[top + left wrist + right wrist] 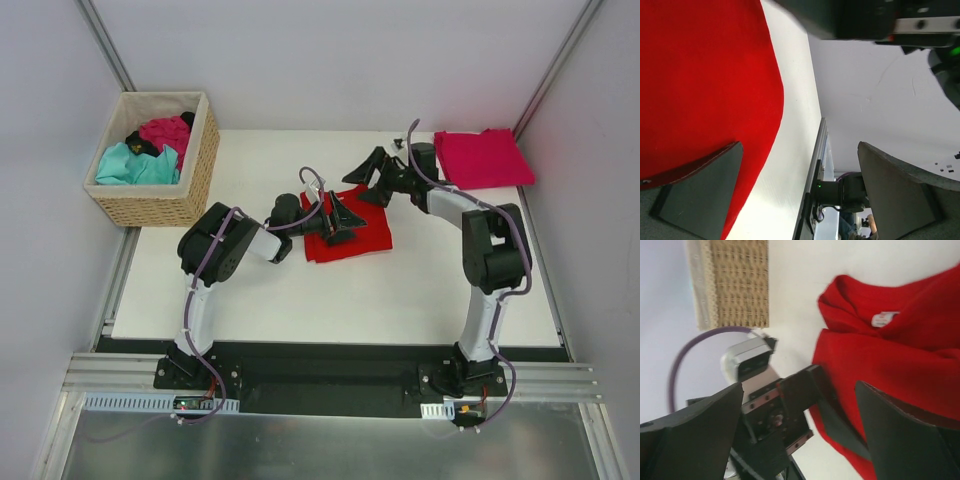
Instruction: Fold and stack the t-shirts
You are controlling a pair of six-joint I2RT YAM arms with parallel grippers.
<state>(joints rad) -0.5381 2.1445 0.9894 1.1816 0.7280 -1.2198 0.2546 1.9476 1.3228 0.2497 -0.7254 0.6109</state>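
Note:
A bright red t-shirt (358, 238) lies folded in the middle of the white table (420, 290). My left gripper (347, 218) stands open over its left part, and in the left wrist view one finger (700, 195) hangs over the red t-shirt (705, 75) with nothing held. My right gripper (360, 183) hangs open just behind the shirt's back edge. Its view shows the red t-shirt (890, 365) with a white collar label (883, 318) and the left gripper (805, 405). A crimson t-shirt (483, 158) lies folded at the back right corner.
A tan wicker basket (195, 175) stands at the back left, on the table's corner, holding teal (135, 165), magenta (165, 132) and black shirts. Grey walls close in the back and both sides. The arm bases sit on the black rail at the near edge.

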